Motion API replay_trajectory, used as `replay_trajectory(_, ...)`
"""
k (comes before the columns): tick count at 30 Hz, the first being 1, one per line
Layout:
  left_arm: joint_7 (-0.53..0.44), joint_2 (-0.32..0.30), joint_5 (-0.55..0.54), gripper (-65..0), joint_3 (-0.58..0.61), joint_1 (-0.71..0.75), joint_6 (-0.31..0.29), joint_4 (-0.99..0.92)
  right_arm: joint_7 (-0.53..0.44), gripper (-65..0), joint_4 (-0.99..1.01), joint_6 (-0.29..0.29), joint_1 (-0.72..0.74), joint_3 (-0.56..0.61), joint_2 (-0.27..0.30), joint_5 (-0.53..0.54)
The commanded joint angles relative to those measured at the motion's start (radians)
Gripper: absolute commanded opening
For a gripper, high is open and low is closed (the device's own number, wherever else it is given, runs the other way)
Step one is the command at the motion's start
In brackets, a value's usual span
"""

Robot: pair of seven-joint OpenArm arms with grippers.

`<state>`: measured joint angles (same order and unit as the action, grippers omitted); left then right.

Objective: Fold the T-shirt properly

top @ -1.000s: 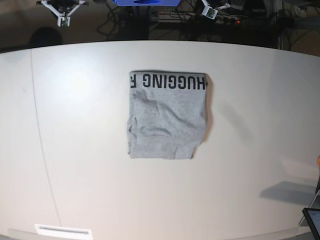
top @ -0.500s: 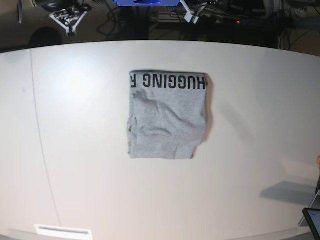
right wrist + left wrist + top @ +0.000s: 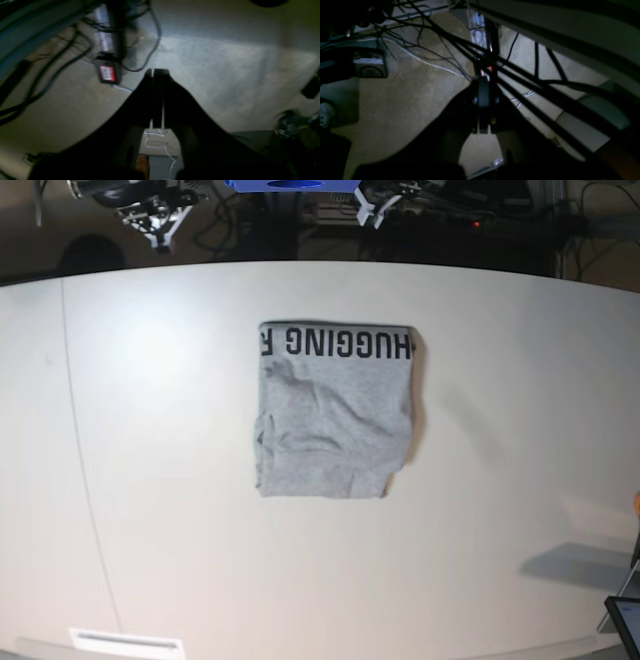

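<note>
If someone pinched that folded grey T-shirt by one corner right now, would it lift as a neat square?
Probably not. The T-shirt looks like soft, wrinkled cloth lying in loose layers, so a pinched corner would likely rise alone and the fold would sag open. Pushed along the smooth white table, it would probably bunch up at the edge rather than slide whole. It looks light and not fragile.

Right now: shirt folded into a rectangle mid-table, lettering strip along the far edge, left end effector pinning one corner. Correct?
No. The left end effector is off the table, beyond its far edge, touching nothing; the base view shows it. The shirt is otherwise as you describe.
</note>
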<state>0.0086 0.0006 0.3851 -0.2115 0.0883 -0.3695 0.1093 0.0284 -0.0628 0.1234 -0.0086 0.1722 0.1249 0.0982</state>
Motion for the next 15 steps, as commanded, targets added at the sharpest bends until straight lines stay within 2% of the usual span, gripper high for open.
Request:
replay_trajectory(1, 0.001, -0.001, -0.001, -65.0, 0.002, 0.000, -0.004, 0.002, 0.000, -65.0, 0.001, 0.002, -0.014, -0.001, 0.000, 0.001)
replay_trajectory(7, 0.001, -0.001, -0.001, -65.0, -0.001, -0.029, -0.004, 0.000, -0.045, -65.0, -0.001, 0.002, -0.023, -0.001, -0.004, 0.001)
replay_trajectory(15, 0.003, -0.001, -0.001, -65.0, -0.001, -0.035, -0.004, 0.000, -0.048, -65.0, 0.001, 0.000, -0.026, 0.000, 0.015, 0.001)
